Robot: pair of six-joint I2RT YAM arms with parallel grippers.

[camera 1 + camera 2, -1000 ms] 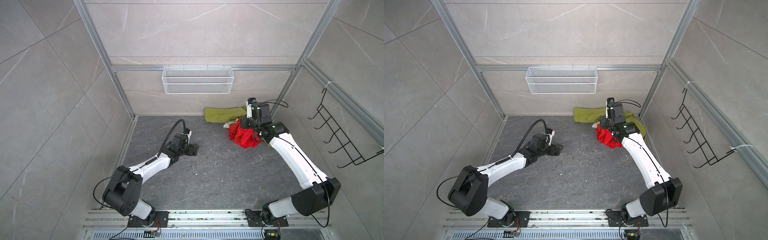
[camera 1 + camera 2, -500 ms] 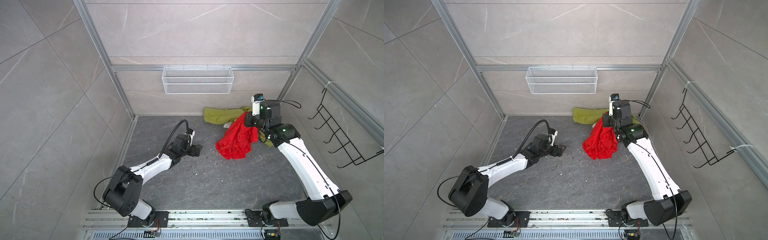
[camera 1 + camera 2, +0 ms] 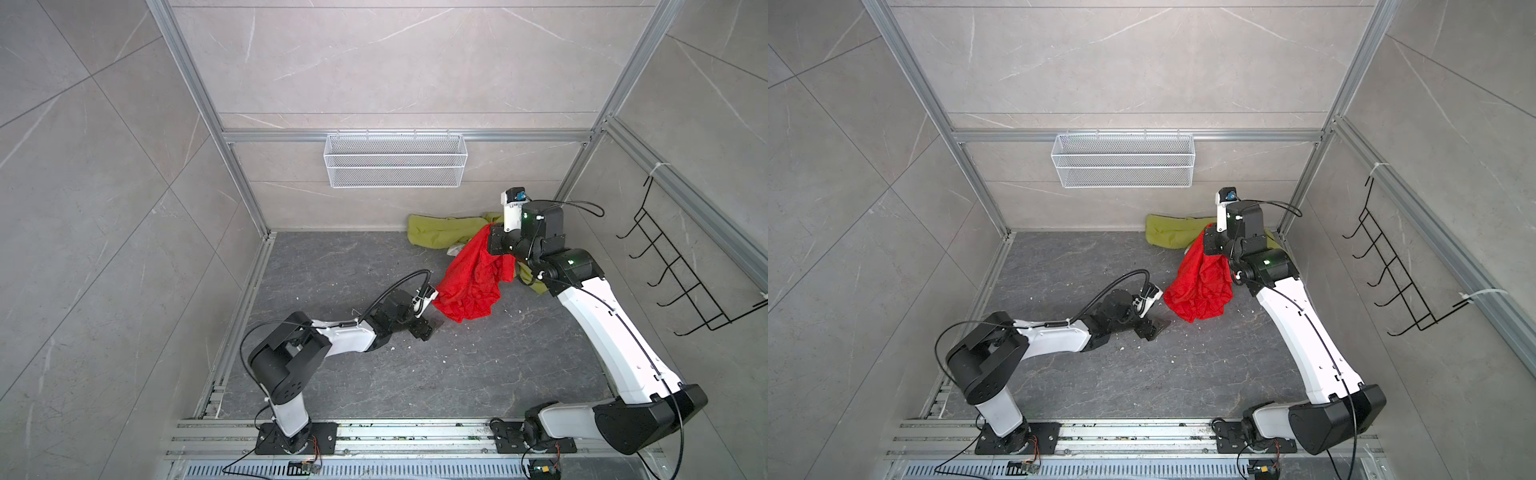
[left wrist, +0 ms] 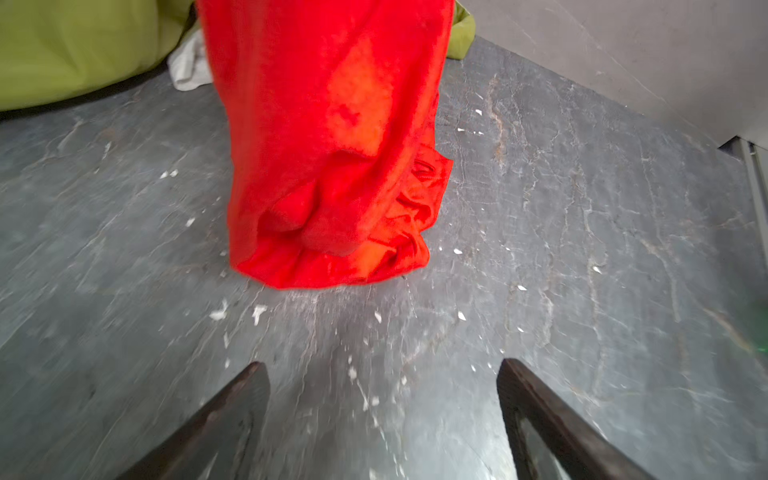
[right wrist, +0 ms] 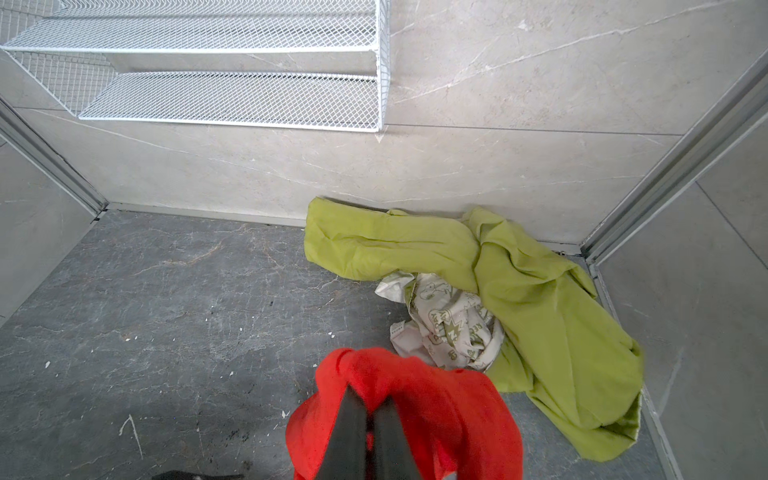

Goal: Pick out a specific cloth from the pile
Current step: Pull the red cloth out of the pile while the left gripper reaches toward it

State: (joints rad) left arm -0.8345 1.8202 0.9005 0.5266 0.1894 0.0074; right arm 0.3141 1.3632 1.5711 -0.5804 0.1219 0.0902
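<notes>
The right gripper [image 5: 370, 397] is clamped shut on a top fold of the bright red, thin, plain cloth [image 3: 469, 282]. The cloth hangs bunched below it, over the grey stone floor [image 3: 415, 382]. The rest of the pile, a large olive-green cloth [image 5: 540, 291] and a small white printed cloth [image 5: 449, 324], lies in the back right corner. The left gripper [image 4: 381, 363] stands wide and empty, facing the red cloth's lower edge.

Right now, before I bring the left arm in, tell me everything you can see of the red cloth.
The red cloth is plain, thin and faintly shiny, heavily creased. It hangs in a long drape from one pinched bunch in the shut right gripper, beside the green cloth and printed white cloth. Its crumpled lower end seems to reach the floor. The open left gripper faces it without touching.
</notes>
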